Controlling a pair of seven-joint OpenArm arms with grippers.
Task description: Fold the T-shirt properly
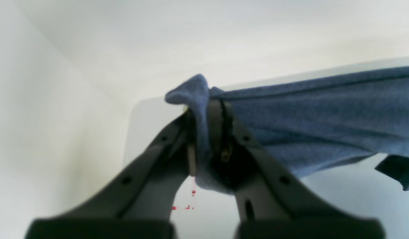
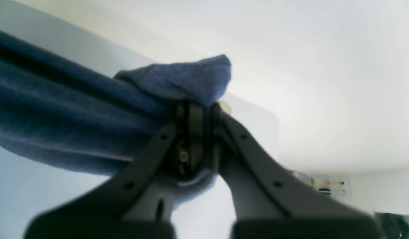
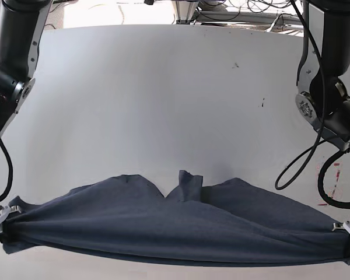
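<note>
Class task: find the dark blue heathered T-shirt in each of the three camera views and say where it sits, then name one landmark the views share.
Left wrist: the dark blue heathered T-shirt spans centre to right edge, pinched in the left end effector.
Right wrist: it spans left edge to centre, pinched in the right end effector.
Base: it stretches across the bottom.
Shared landmark: the white table.

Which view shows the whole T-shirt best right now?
The base view: the T-shirt shows stretched end to end between both grippers, held above the table. Each wrist view shows only part of it and a bunched corner, one pinched in the left gripper, one in the right gripper.
</note>
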